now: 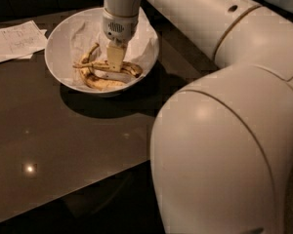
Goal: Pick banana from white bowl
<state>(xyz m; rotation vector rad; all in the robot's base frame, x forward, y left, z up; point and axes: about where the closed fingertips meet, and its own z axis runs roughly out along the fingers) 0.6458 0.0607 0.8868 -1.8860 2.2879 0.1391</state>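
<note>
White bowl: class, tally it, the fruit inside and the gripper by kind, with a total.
Bananas: 2 (slim banana, curved banana)
Bowls: 1 (white bowl)
Grippers: 1 (gripper, down in the bowl at the slim banana)
Total: 4

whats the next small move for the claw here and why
Probably a short straight lift, if the grip is secure. The claw sits low in the white bowl, right on the middle of the slim streaked banana; a plumper banana lies alongside, so rising vertically should avoid dragging it.
</note>
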